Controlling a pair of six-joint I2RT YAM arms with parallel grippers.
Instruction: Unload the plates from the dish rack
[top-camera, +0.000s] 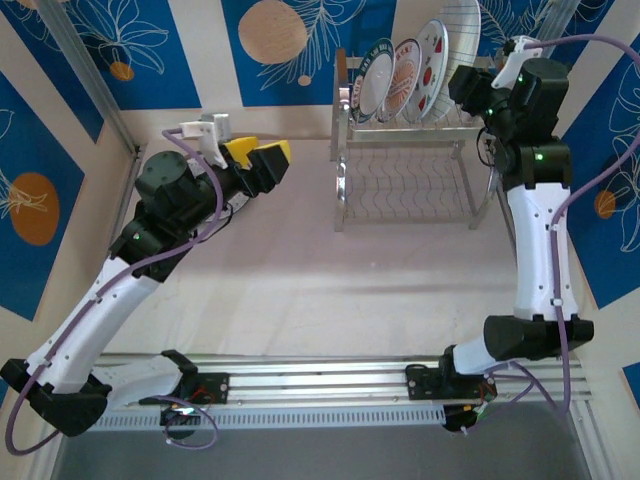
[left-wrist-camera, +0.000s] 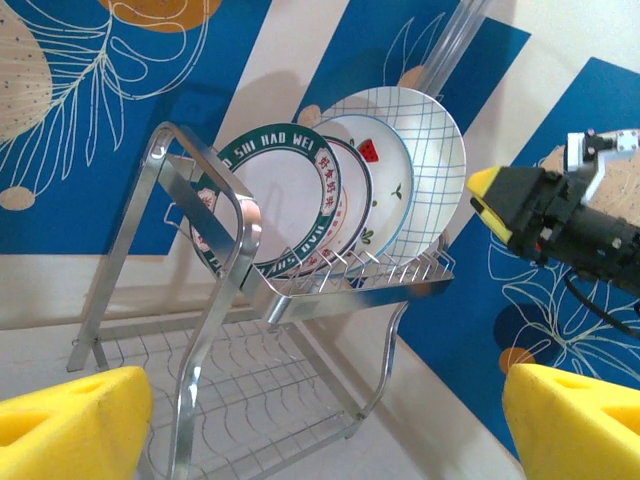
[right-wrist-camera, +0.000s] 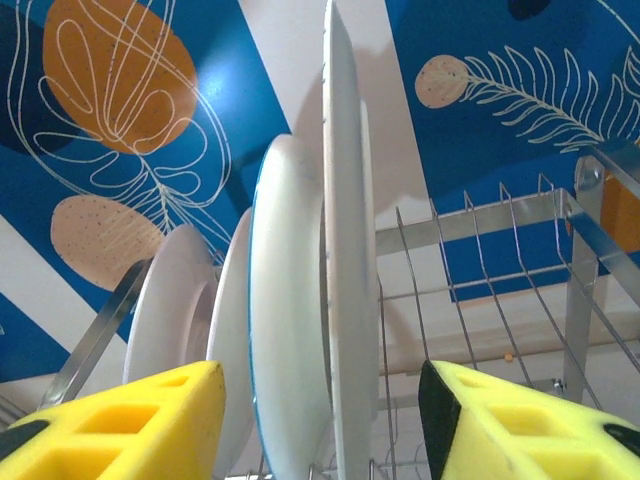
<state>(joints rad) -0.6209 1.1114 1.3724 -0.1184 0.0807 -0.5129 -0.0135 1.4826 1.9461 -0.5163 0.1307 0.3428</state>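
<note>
twin white-and-black arms, yellow-fingered
the left arm and right arm are built alike: smooth white link shells between bulky matte black joint housings, with small green lights glowing on the housings. a thin lilac cable loops loosely along each arm, and a white bracket tops each wrist. the left gripper and right gripper carry chunky yellow wedge fingers with rectangular hollows moulded in their sides; black base blocks show coloured wiring

Robot lab test cell; printed blue leaf-pattern backdrop walls; arm bases bolted on aluminium rail.
</note>
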